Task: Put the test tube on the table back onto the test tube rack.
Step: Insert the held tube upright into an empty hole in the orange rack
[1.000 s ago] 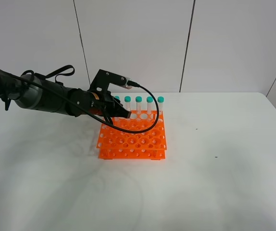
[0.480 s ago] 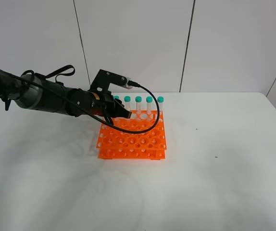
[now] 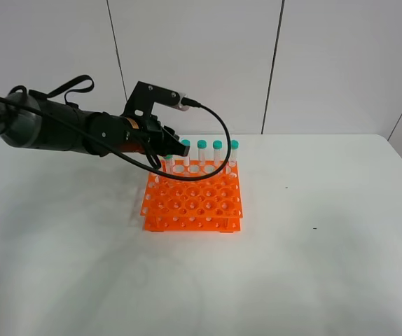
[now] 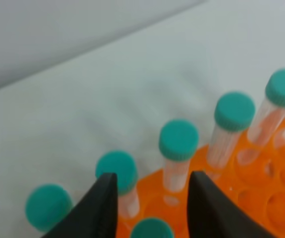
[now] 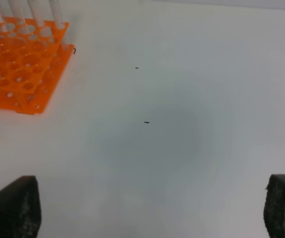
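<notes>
Orange rack [image 3: 193, 199] sits mid-table [image 3: 313, 280], and my left gripper [image 3: 167, 147] hangs over its far-left corner. Its fingers [image 4: 99, 206] are spread, nothing between them. Below them in the left wrist view, teal caps line up along the far row, and one more cap [image 4: 151, 227] pokes up right between my fingertips. I'd guess that's the tube [image 4: 151, 227] I was meant to put back, seated in the rack now. No tube shows lying on the table, so the job looks about done to me.

Handling-wise, these tubes should be light, stiff plastic with smooth, slick walls. I'd pinch just under the screw cap, where the ridge stops it sliding, and keep it upright so the pointed tip finds the hole. Squeezing hard isn't needed.

Over on the right, my right gripper [image 5: 147, 208] is parked well clear above bare table, its pads [image 5: 13, 206] wide apart and empty.

No labels, brands or writing that I can read anywhere, just a few dark specks on the tabletop.
</notes>
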`<move>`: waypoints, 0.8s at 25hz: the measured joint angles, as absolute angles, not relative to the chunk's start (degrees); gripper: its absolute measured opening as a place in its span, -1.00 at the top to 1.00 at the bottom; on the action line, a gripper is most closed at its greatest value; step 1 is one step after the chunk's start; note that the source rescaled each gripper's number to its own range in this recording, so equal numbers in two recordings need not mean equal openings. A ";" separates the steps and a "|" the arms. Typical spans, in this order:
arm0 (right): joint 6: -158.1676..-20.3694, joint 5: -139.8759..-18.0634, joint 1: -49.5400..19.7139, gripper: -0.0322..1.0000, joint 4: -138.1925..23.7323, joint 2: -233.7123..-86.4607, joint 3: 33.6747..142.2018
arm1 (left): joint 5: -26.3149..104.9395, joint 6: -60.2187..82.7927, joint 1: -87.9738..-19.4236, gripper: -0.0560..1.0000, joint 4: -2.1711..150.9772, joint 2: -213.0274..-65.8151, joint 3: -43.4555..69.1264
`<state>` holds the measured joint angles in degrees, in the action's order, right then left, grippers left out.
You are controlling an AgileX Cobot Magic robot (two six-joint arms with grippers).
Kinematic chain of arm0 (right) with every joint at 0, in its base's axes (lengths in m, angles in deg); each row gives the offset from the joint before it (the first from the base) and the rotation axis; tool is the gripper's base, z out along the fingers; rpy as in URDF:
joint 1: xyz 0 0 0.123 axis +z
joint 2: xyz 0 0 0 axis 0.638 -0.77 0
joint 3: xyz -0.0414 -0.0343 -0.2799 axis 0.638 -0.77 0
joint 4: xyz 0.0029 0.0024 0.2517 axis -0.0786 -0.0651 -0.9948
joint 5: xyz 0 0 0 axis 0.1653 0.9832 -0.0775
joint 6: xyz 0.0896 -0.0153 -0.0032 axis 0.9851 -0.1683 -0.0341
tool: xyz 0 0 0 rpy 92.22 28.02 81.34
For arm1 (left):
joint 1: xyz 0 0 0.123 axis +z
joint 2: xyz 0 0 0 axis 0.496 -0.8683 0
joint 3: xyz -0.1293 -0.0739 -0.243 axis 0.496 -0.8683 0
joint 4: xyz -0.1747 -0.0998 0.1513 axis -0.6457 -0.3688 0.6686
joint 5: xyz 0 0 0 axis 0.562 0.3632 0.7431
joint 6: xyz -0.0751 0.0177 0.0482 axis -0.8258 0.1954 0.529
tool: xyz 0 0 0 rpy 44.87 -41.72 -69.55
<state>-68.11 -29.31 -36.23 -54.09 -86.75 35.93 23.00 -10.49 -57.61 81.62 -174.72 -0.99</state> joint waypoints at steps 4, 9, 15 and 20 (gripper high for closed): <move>-68.11 -29.31 -36.23 -1.00 -54.09 -86.75 35.93 | 24.32 -10.14 -57.61 -0.54 81.62 -170.30 -0.99; -68.11 -29.31 -36.23 -1.00 -54.09 -86.75 35.93 | 34.76 -10.14 -57.61 -0.83 81.44 -164.84 -0.99; -68.11 -29.31 -36.23 -1.00 -54.09 -86.75 35.93 | 49.13 -11.60 -57.09 -0.86 81.44 -157.67 0.03; -68.11 -29.31 -36.23 -1.00 -54.09 -86.75 35.93 | 65.63 -15.12 -52.70 -0.88 81.44 -156.78 4.83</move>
<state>-68.11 -29.31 -36.23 -54.09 -86.75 35.93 65.63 -15.12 -52.70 81.44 -156.78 4.83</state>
